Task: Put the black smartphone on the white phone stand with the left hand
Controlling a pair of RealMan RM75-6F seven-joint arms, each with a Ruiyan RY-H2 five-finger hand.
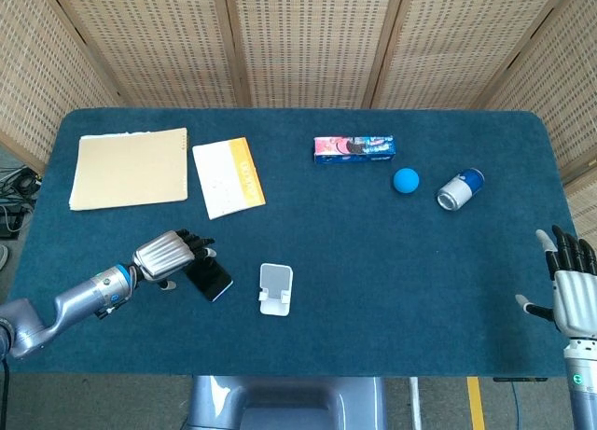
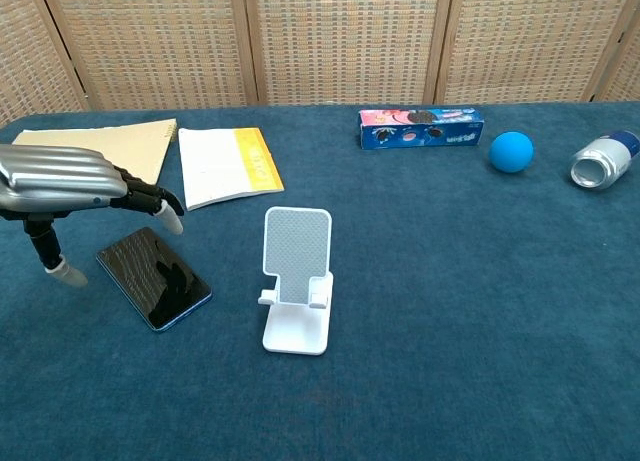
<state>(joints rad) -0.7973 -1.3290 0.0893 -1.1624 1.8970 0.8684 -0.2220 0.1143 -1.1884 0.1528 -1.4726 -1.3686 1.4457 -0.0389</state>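
Observation:
The black smartphone (image 2: 156,278) lies flat on the blue table, left of the white phone stand (image 2: 296,278); the head view shows the smartphone (image 1: 212,280) partly covered and the stand (image 1: 276,288) upright. My left hand (image 2: 70,181) hovers just above the phone's far left end, fingers spread and bent downward, thumb hanging beside the phone's left edge, holding nothing. In the head view the left hand (image 1: 170,254) overlaps the phone's upper half. My right hand (image 1: 571,287) stays open at the table's right front edge, far from both.
A tan folder (image 1: 129,167) and a white and yellow notebook (image 1: 228,176) lie behind the phone. A blue cookie box (image 1: 354,149), a blue ball (image 1: 405,180) and a tipped can (image 1: 460,189) sit at the back right.

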